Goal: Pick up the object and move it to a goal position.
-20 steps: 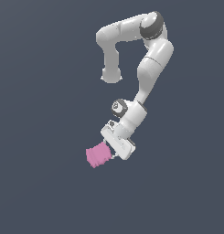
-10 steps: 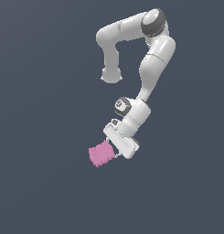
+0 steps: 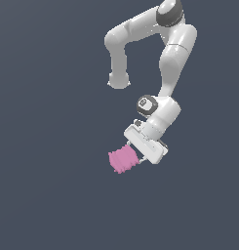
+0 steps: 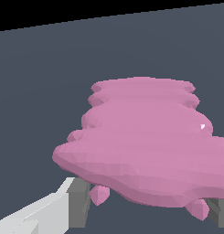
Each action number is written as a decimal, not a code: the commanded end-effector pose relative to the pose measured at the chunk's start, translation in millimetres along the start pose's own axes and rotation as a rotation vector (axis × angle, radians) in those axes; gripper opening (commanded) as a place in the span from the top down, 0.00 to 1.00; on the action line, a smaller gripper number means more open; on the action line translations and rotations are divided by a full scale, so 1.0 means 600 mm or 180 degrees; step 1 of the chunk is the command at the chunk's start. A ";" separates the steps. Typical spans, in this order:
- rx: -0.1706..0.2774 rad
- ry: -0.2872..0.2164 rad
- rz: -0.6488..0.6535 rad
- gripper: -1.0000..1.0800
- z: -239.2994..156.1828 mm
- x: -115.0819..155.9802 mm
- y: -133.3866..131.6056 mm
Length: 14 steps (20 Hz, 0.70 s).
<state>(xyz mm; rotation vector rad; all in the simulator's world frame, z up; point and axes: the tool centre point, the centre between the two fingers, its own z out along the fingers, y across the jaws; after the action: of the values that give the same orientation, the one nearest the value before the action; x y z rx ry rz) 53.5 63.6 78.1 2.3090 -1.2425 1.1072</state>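
Gripper (image 3: 133,158) closed on the pink lump (image 3: 123,159) — the lump sits at its tip, jutting toward the exterior view's left. Wrist view: one white finger (image 4: 45,210) with a grey pad beside the lump (image 4: 141,146), ribbed layers stacked, small nubs on its near edge. White hand tilted, pointing down and to the exterior view's left. Arm (image 3: 172,53) folds up behind — elbow high, dark cap on top. Plain dark grey backdrop (image 3: 43,122) all round.

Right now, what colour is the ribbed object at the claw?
Pink, plain and matte: the object shows best in the wrist view, beside the white claw.
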 end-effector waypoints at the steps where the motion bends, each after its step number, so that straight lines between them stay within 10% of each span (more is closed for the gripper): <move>1: 0.0002 -0.0002 0.0001 1.00 -0.042 -0.003 -0.023; 14: -0.0001 0.0004 0.0000 1.00 -0.223 -0.013 -0.131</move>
<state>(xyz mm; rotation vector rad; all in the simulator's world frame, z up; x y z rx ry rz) 48.9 181.8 161.9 2.3101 -1.2415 1.1087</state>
